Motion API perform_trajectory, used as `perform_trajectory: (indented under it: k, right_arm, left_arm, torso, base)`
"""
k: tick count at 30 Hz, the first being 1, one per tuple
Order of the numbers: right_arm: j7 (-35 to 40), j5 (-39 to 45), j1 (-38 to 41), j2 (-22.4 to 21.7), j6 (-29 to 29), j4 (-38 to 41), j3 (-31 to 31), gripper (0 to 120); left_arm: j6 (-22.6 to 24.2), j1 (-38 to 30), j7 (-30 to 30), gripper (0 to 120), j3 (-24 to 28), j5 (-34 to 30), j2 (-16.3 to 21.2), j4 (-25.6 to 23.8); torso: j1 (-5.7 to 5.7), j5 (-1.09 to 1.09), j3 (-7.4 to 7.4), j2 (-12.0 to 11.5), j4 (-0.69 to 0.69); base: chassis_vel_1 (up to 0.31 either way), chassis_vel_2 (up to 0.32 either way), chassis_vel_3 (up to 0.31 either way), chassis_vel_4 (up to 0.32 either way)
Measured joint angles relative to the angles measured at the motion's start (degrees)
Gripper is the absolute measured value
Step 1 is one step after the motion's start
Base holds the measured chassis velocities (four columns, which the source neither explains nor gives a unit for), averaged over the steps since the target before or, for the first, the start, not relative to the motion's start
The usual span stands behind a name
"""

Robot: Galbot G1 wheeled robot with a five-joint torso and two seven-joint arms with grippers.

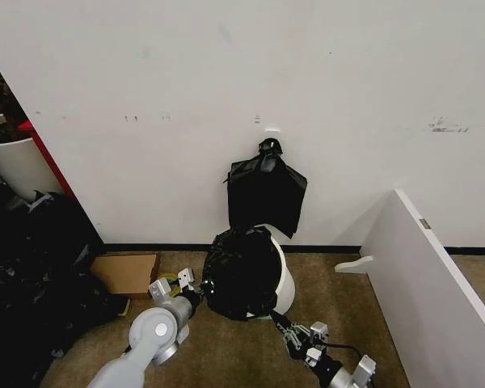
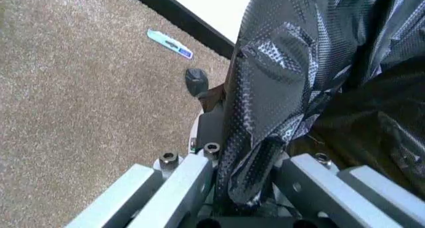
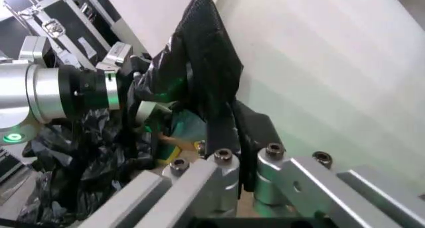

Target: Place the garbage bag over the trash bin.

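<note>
Plastic hides most of the trash bin [image 1: 284, 284]: just a curved strip of its white side and rim shows on my right, and its mouth is covered. It stands on the carpet floor [image 1: 226, 347] close to the white wall [image 1: 226, 73], directly under a flat black bag [image 1: 265, 194] that hangs there by its knotted top.

The garbage bag [image 1: 241, 273] is thin, glossy and heavily crinkled, bulging loosely over the bin's top and down its front. My left pincer [image 1: 196, 291] is at the bag's left side; in the left wrist view its fingers [image 2: 179, 188] are closed on a twisted fold of the bag [image 2: 279, 88]. My right pincer [image 1: 280, 325] reaches in low at the bag's lower right edge, and the right wrist view shows its fingers [image 3: 219, 180] pinching a strip of the same black film [image 3: 206, 88].

A flat cardboard piece [image 1: 128, 273] lies on the floor to the left, and a white panel [image 1: 428, 275] stands to the right.
</note>
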Motion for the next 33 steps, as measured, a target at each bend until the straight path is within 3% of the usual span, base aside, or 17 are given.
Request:
perform_trajectory:
  k: [7, 12, 22, 27, 29, 33]
  right_arm:
    - [-2.0, -0.3, -0.4, 0.0, 1.1, -0.9, 0.4, 1]
    - [-11.5, 1.7, -0.4, 0.0, 2.9, -3.5, 1.7, 22]
    - [-11.2, 2.1, 1.1, 0.7, 3.1, -4.8, 1.8, 53]
    - [-9.7, 2.5, 1.8, 1.2, 2.6, -5.4, 1.4, 76]
    - [-9.7, 2.6, 1.8, 1.3, 2.5, -5.4, 1.3, 75]
    - [-9.5, 3.2, 2.0, 1.5, 2.1, -5.1, 1.1, 58]
  left_arm:
    - [-0.1, -0.3, 0.1, 1, 0.0, 0.0, -0.1, 0.4]
    - [-0.1, -0.3, 0.1, 1, 0.0, 0.0, 0.0, 0.5]
    - [0.0, -0.3, 0.1, 1, 0.3, 0.0, -0.1, 0.4]
    - [0.1, -0.3, 0.4, 1, 0.5, 0.0, -0.2, 0.4]
    - [0.1, -0.3, 0.4, 1, 0.6, 0.0, -0.2, 0.4]
    - [0.2, -0.3, 0.5, 1, 0.7, 0.0, 0.1, 0.2]
  torso:
    - [0.0, 0.0, 0.0, 0.0, 0.0]
    - [0.0, 0.0, 0.0, 0.0, 0.0]
    - [0.0, 0.0, 0.0, 0.0, 0.0]
    - [0.0, 0.0, 0.0, 0.0, 0.0]
    - [0.0, 0.0, 0.0, 0.0, 0.0]
    - [0.0, 0.0, 0.0, 0.0, 0.0]
  base:
    - [0.0, 0.0, 0.0, 0.0]
    - [0.0, 0.0, 0.0, 0.0]
    - [0.0, 0.0, 0.0, 0.0]
    - [0.0, 0.0, 0.0, 0.0]
    - [0.0, 0.0, 0.0, 0.0]
    - [0.0, 0.0, 0.0, 0.0]
